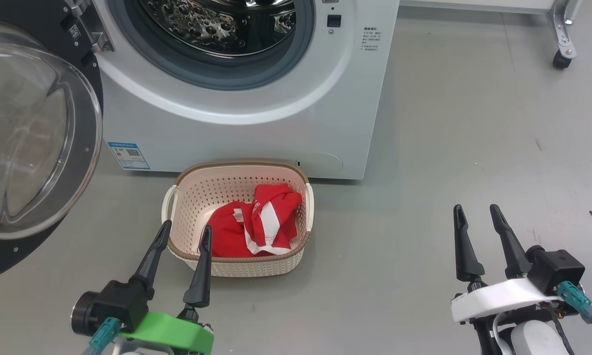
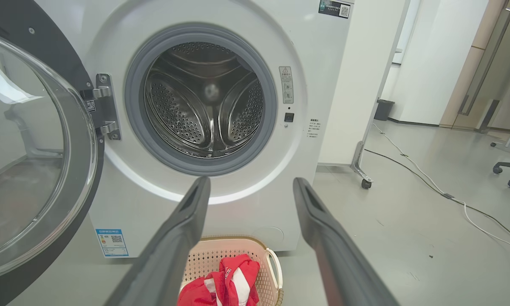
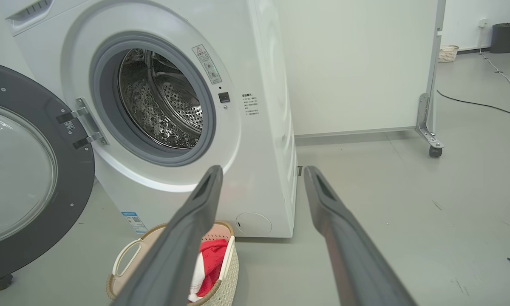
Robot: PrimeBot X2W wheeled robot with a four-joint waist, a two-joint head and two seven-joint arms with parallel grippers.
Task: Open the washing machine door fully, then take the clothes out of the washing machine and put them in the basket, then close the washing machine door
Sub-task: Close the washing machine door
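Hanging low in front of the washing machine [image 1: 246,133], both grippers have nothing in them.

- Left gripper [image 1: 187,226]: fingers spread wide, released. In the head view its tips overlap the near-left corner of the basket [image 1: 241,165]. Can't judge contact with the rim. The left wrist view looks along the fingers at the drum mouth, with the basket below them.
- Right gripper [image 1: 476,208]: fingers spread wide, released, over bare floor [image 1: 449,123], well apart from the basket on its left.
- Washing machine door [image 1: 34,148]: swung wide on its hinge [image 2: 104,106] at the left of the mouth, with the glass bowl bulging toward the robot.
- Drum [image 2: 204,100]: perforated steel wall in plain sight inside the grey rubber seal [image 2: 131,102].
- Clothes [image 1: 256,222]: red with white stripes, bunched inside the basket toward its right and near side. One fold rides up against the right wall.
- Basket: upright on the floor just in front of the machine's base, below the mouth. The blue label sticker [image 1: 128,156] is up and to its left.
- Background: a white partition on casters [image 3: 357,63] to the right of the machine, cables [image 2: 429,182] along the floor, and a dark bin [image 3: 503,37] by the far wall.
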